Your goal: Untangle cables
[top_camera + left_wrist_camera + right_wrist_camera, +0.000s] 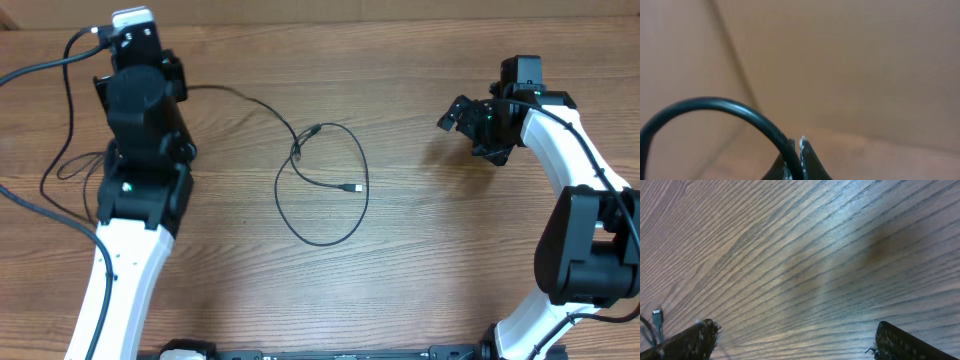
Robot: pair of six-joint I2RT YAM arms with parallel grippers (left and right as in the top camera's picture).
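Observation:
A thin black cable (322,190) lies in a loop at the middle of the table. One plug (315,129) rests at the loop's top and a silver-tipped plug (352,188) sits inside it. From the loop a strand (240,97) runs left toward my left arm. In the left wrist view my left gripper (801,144) is shut on a black cable (715,103), which arcs away to the left. It is raised, with a blurred tan surface behind it. My right gripper (455,113) hovers right of the loop, open and empty (795,347). A plug tip (657,316) shows at that view's left edge.
Thick black robot wires (45,68) trail over the table's left side, beside a thin strand (68,165). My left arm (140,150) covers the table at the left. The right arm (585,230) bends along the right edge.

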